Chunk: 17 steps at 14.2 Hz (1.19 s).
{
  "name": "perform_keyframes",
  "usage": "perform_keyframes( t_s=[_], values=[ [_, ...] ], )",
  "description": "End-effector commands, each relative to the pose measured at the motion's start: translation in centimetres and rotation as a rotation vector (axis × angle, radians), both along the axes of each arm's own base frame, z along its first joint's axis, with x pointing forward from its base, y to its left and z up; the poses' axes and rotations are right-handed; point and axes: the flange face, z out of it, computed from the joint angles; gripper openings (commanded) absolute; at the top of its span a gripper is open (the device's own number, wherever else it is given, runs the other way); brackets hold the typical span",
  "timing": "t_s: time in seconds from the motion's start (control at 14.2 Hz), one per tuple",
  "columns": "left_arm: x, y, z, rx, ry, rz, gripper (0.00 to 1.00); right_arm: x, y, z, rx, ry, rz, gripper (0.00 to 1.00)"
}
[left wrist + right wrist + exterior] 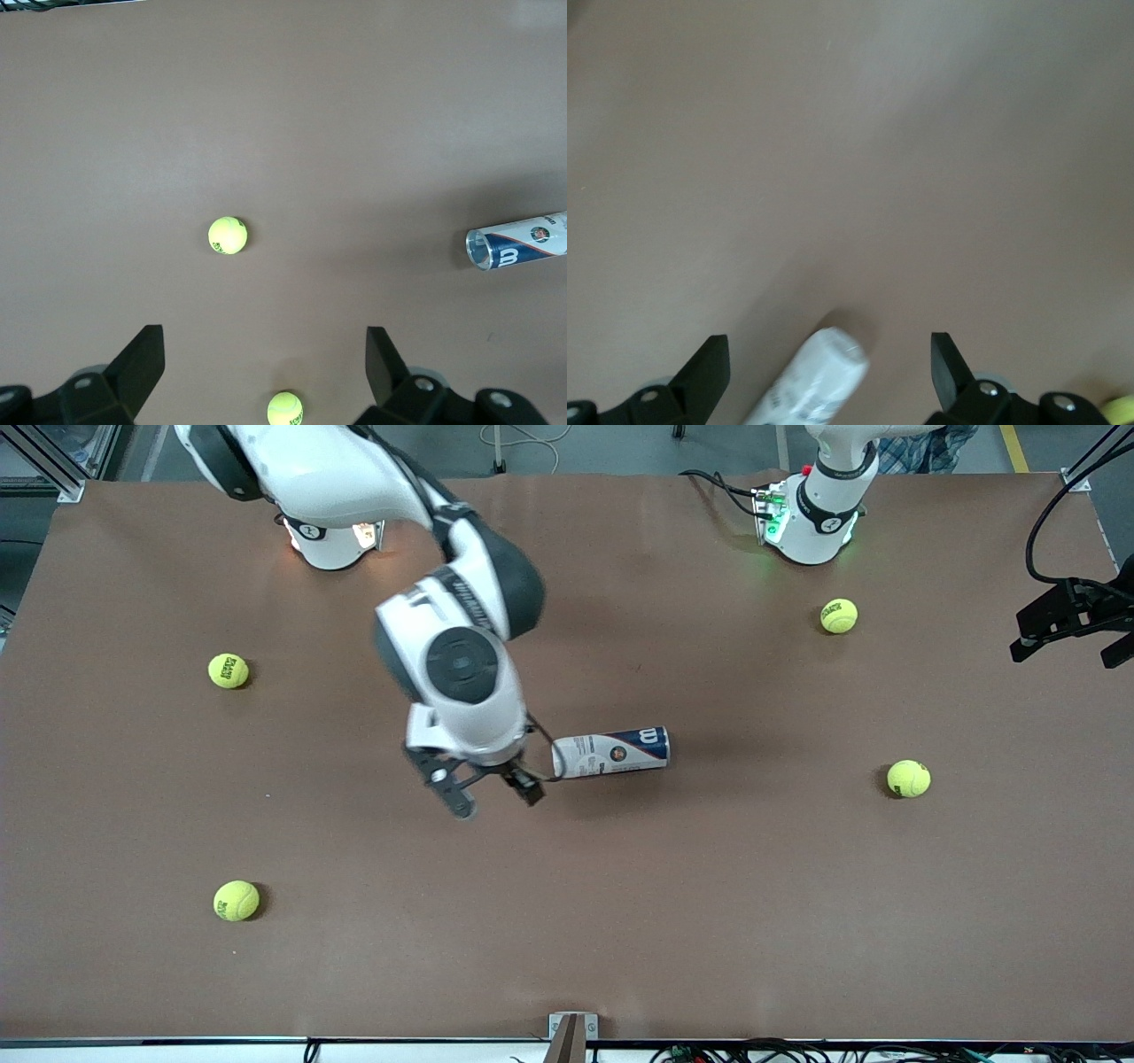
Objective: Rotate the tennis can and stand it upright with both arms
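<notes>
Tennis can (611, 753): lying flat mid-bench, long axis running between the arms' ends. Right tool (493, 790): released, just beside its white end. Left tool (266, 372): released, well apart, waiting

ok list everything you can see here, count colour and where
tennis can: one, clear with white and navy label, lying on its side mid-table
tennis balls: four, yellow, loose on the table, two toward the right arm's end, two toward the left arm's end
table: one, brown
right gripper: one, black, open, over the table at the can's white end
left gripper: one, black, open, waiting over the table edge at the left arm's end
</notes>
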Motion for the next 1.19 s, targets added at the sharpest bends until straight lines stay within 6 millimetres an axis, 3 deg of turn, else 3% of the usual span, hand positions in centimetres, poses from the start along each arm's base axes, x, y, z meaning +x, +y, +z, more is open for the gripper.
perform_keyframes(
  t_s=[0.0, 0.28, 0.56, 0.91, 1.12],
  values=[
    [0.0, 0.0, 0.4, -0.013, -0.006, -0.010, 1.00, 1.3, -8.3, 3.1, 0.036, 0.086, 0.209, 1.00],
    [0.0, -0.1, 0.3, -0.013, -0.004, -0.012, 1.00, 3.6, -22.0, 5.8, 0.084, 0.144, 0.492, 1.00],
    [0.0, -0.1, 0.4, -0.013, -0.006, -0.012, 1.00, 2.8, -33.7, 6.5, 0.124, 0.157, 0.689, 1.00],
    [0.0, -0.3, 0.3, -0.005, -0.001, -0.018, 1.00, -0.8, -40.5, 7.2, 0.063, 0.122, 0.779, 1.00],
    [0.2, -1.3, -0.5, -0.014, 0.020, -0.043, 1.00, -2.1, -42.4, 8.9, 0.051, 0.092, 0.771, 1.00]
  ],
)
